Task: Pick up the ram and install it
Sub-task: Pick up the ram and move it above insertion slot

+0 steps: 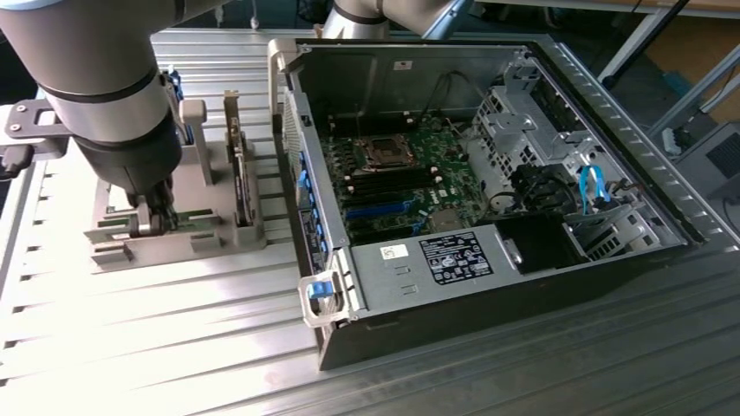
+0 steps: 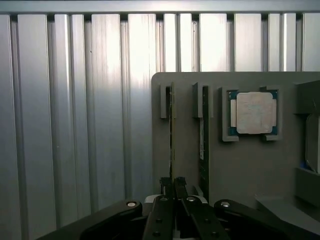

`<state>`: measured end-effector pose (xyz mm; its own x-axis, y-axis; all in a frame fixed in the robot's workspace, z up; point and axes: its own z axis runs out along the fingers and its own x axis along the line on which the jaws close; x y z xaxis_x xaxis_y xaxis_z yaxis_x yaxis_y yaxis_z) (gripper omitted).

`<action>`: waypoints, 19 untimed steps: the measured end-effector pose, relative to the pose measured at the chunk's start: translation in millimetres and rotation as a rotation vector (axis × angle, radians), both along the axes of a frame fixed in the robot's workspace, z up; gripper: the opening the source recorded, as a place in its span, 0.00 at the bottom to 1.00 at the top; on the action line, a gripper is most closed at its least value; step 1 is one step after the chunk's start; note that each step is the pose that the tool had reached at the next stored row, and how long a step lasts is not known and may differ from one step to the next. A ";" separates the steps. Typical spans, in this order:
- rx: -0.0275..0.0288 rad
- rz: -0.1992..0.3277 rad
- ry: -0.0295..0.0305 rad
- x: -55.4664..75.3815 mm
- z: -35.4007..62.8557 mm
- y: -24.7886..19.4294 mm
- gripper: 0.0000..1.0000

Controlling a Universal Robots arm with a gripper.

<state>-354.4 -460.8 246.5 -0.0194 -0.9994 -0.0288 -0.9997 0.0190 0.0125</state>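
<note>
The ram (image 2: 172,135) stood on edge in a slot of the grey holder (image 2: 240,165), its long axis running both ways from the gripper (image 2: 173,183). The fingers (image 2: 180,185) were closed on its top edge near the middle, one on each side. Seen edge-on, its label and chips could not be made out.

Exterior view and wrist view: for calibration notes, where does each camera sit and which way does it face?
Exterior view: off the arm, above, looking down at the open computer case, the grey holder beside it, and the arm with its hand.
Wrist view: on the wrist, looking past the hand, shut on the ram, at the holder and processor.
Both show the holder and hand.
</note>
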 end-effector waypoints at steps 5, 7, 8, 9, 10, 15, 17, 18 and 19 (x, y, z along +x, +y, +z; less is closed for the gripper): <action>0.0002 0.000 -0.0001 0.1 6.3 0.0 0.13; 0.0002 0.000 0.0000 0.2 9.3 0.0 0.13; 0.0001 0.000 0.0000 0.2 10.3 0.0 0.13; 0.0002 0.000 -0.0001 0.2 11.2 0.0 0.13; 0.0001 0.000 0.0000 0.2 12.3 0.0 0.13; 0.0001 0.000 0.0000 0.3 19.1 0.0 0.13; 0.0001 0.000 0.0000 0.3 22.3 0.0 0.13; 0.0001 0.000 0.0000 0.4 23.6 0.0 0.13; 0.0001 0.000 0.0000 0.4 25.1 0.0 0.13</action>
